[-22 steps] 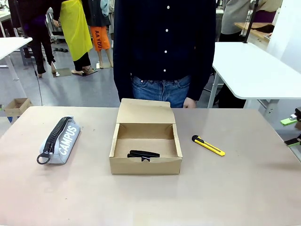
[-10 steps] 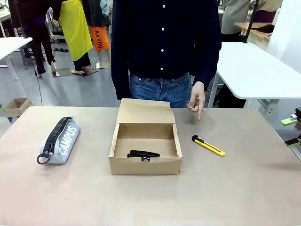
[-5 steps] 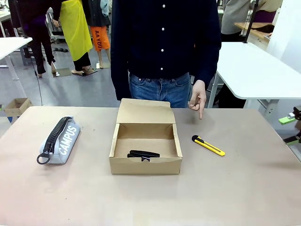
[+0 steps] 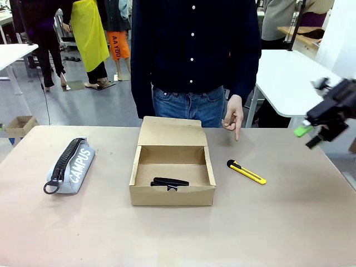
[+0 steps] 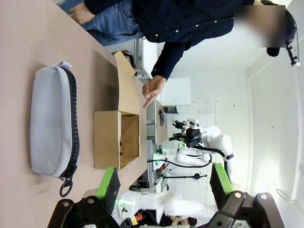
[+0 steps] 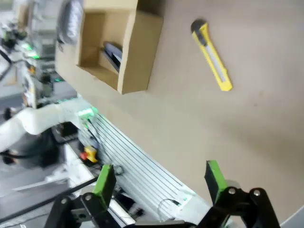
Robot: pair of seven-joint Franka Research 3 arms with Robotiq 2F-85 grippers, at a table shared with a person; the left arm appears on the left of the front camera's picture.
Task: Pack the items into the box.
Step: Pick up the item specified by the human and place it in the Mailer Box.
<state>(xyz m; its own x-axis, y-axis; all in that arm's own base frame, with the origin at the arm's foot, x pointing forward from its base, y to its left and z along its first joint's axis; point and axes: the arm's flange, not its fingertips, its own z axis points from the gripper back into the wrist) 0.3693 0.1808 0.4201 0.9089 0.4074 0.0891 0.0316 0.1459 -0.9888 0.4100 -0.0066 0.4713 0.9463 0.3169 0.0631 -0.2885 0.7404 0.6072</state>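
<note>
The brown cardboard box (image 4: 172, 192) stands open at the table's middle, its lid flap raised toward the person. A flat black object (image 4: 171, 182) lies inside it. The yellow-and-black utility knife (image 4: 246, 172) lies on the table right of the box. A person's hand (image 4: 233, 119) points a finger down above it. My right gripper (image 4: 309, 137) hovers open, blurred, above the table's right end. Its wrist view shows the knife (image 6: 212, 56), the box (image 6: 135, 47) and the black object (image 6: 113, 55) beyond its open fingers (image 6: 104, 179). My left gripper (image 5: 164, 190) is open and holds nothing.
A grey zipped "CAMPUS" pencil case (image 4: 71, 165) lies at the table's left, also close in the left wrist view (image 5: 52, 128). The person stands at the far edge behind the box. A white table (image 4: 295, 83) stands beyond on the right.
My right arm has swung up and inward from the right edge, over the table's right end. The person's hand came forward about a second ago and keeps pointing down at the knife.
</note>
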